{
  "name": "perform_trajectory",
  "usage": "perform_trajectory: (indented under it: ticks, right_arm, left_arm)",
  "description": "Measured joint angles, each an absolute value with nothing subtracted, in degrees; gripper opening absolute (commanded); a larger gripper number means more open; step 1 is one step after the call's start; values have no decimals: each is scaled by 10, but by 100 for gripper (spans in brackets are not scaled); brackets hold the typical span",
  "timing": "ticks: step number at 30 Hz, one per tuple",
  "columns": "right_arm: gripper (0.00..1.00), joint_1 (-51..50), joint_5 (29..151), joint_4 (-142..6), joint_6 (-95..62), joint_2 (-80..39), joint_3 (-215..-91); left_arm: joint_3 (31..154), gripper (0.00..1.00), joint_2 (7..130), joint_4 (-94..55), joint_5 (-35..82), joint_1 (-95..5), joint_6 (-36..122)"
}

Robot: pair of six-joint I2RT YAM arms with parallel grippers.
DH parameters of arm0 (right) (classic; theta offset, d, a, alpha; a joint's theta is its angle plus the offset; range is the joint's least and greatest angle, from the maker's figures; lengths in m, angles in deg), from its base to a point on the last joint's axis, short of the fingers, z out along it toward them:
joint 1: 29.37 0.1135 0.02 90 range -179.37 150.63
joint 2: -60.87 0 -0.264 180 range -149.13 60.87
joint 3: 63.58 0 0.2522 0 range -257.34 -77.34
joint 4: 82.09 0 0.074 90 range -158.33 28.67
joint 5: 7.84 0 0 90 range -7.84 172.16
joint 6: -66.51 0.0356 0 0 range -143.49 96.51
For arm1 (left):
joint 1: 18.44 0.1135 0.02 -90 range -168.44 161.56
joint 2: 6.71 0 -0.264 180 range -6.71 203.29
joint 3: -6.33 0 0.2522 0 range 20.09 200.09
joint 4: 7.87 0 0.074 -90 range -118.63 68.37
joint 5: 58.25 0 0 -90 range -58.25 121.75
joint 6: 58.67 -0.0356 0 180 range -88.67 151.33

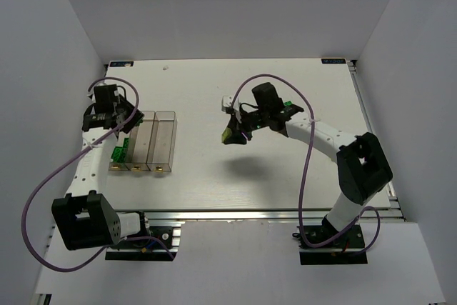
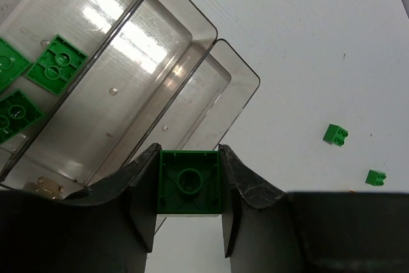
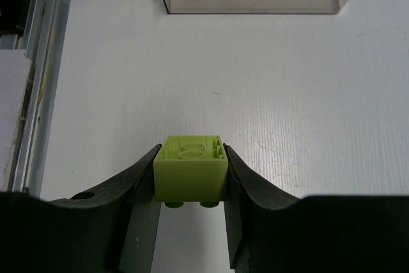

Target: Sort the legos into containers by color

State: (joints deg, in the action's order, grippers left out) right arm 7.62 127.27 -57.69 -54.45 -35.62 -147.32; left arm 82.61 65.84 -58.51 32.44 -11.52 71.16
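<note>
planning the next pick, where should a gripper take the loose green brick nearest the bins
Probably from straight above, closing on two opposite flat side walls of the green brick: it is blocky and lies alone on the table, apart from the bins and the other brick.

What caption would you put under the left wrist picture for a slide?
Left tool holds a dark green brick near three clear bins; one bin already contains green bricks.

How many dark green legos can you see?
6: three legos in the end bin, one in the left hand, two loose on the table. More may be hidden.
</note>
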Motion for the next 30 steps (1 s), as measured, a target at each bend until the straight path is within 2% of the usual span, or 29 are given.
perform_trajectory:
  ticks: [6, 12, 18, 24, 27, 28, 30]
  right_arm:
    - [0, 89, 1297, -577, -594, -369, -1478]
    - [5, 128, 1274, -601, -592, -442, -1546]
    - [6, 181, 1198, -675, -509, -539, -1652]
    - [10, 227, 1139, -740, -416, -624, -1753]
    - [10, 248, 1105, -769, -377, -660, -1793]
    - [10, 253, 1096, -776, -367, -670, -1806]
    - [11, 264, 1081, -786, -348, -693, -1837]
  left_arm:
    - [824, 0, 656, -592, 337, -107, 701]
    - [822, 0, 655, -605, 361, -97, 689]
    - [815, 0, 654, -628, 399, -91, 682]
    - [815, 1, 654, -655, 484, -85, 683]
    - [815, 18, 657, -653, 527, -77, 692]
    - [815, 27, 662, -650, 539, -75, 695]
    - [814, 40, 679, -644, 559, -70, 702]
